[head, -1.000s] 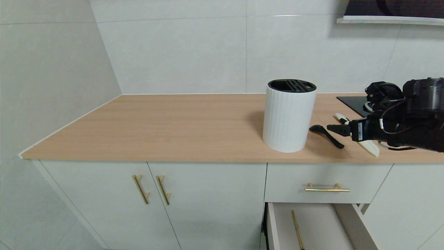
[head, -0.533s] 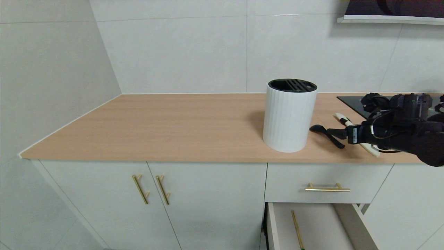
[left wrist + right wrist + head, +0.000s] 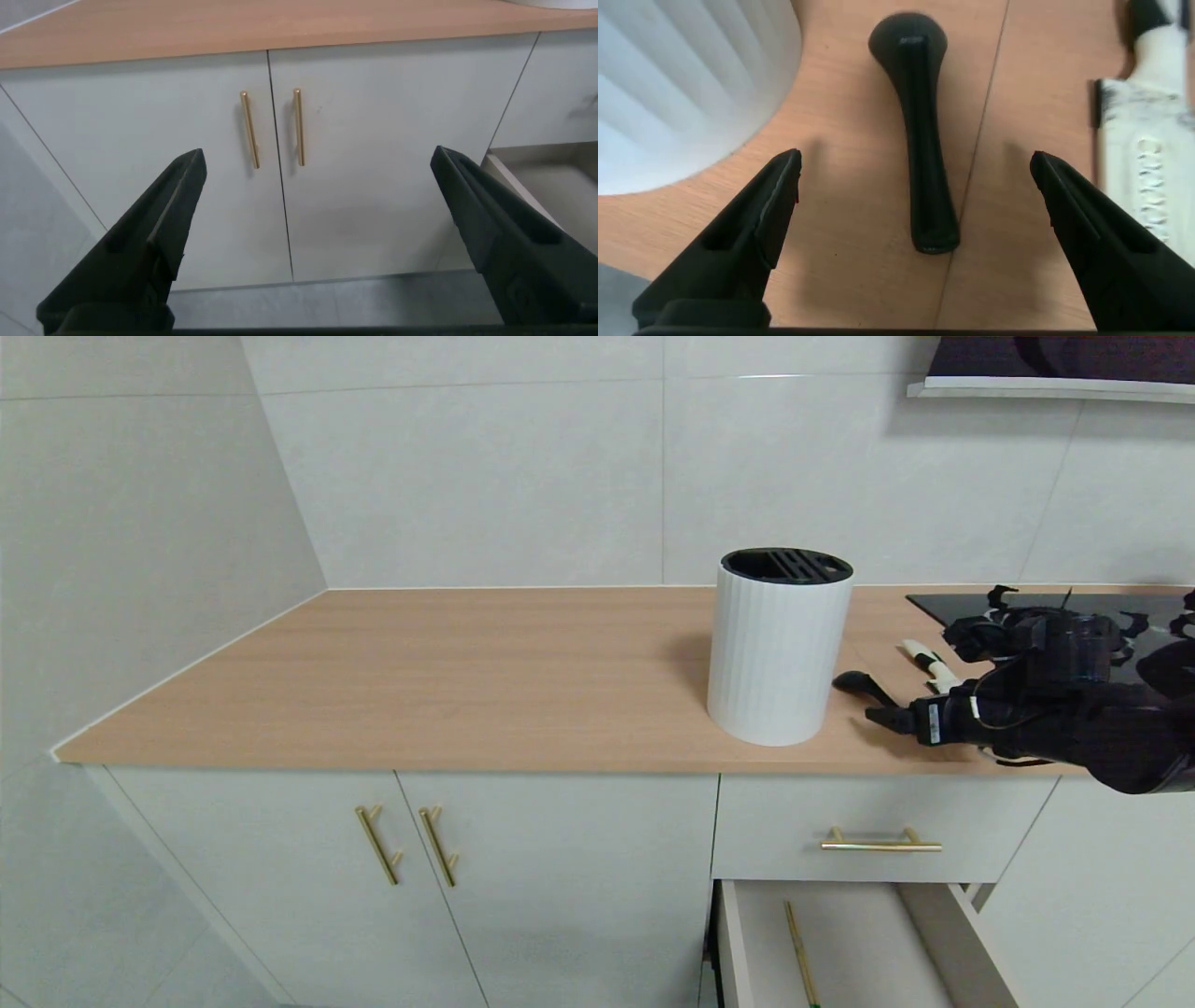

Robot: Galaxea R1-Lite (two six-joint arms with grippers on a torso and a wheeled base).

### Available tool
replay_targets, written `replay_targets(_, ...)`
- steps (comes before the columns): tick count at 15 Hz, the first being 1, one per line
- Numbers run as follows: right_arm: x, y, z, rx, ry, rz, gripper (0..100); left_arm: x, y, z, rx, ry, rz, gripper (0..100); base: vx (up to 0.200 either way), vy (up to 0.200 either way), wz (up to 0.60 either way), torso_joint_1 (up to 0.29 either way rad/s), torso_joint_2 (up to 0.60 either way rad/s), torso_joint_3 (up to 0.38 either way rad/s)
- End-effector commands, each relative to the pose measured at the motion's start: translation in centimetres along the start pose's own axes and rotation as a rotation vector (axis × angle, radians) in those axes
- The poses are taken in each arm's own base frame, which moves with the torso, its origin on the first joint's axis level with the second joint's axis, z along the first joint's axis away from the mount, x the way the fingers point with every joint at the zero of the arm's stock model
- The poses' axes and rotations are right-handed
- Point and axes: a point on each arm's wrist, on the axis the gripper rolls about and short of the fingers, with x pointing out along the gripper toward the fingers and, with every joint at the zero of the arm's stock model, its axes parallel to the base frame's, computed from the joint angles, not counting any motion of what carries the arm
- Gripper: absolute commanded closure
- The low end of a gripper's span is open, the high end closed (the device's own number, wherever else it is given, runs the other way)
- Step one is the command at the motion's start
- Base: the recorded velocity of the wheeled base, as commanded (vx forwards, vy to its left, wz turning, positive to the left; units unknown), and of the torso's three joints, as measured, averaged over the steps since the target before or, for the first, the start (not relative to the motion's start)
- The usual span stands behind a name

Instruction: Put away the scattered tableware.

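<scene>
A black spoon lies flat on the wooden countertop, its bowl just right of the white ribbed utensil holder. My right gripper hangs open right over the spoon's handle end, one finger on each side, not touching it. In the head view the right gripper sits low over the counter near its front edge. A white knife with a black band lies right of the spoon; its blade is beside the spoon. My left gripper is open below counter level, facing the cabinet doors.
A black cooktop lies at the counter's right end. Below the counter a drawer stands pulled out, with a long thin stick inside. A shut drawer with a gold handle is above it. The counter's left stretch is bare wood.
My right arm has come down and toward the counter's front edge, so its open gripper now sits low over the spoon's handle. Spoon, knife and holder have not moved.
</scene>
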Motion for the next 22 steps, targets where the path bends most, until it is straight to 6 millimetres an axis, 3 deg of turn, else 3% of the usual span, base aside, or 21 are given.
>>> replay_targets(1,0.5,0.2,-0.4,-0.002,0.014,0.003,0,0.0,0.0,0.0,0.0,0.0,0.0,0,0.0,0.0,0.0,0.0,0.0,0.0)
replay_targets(12,1.8,-0.1,-0.9,-0.004,0.034,-0.038,0,0.0,0.0,0.0,-0.001,0.0,0.0,0,0.0,0.0,0.0,0.0,0.0,0.0)
replay_targets(13,1.9,-0.1,-1.0,-0.004,0.037,-0.038,100,0.0,0.0,0.0,0.0,0.0,0.0,0,0.0,0.0,0.0,0.0,0.0,0.0)
replay_targets(22,1.5,-0.1,-0.7,-0.003,0.033,-0.038,100,0.0,0.0,0.0,0.0,0.002,0.0,0,0.0,0.0,0.0,0.0,0.0,0.0)
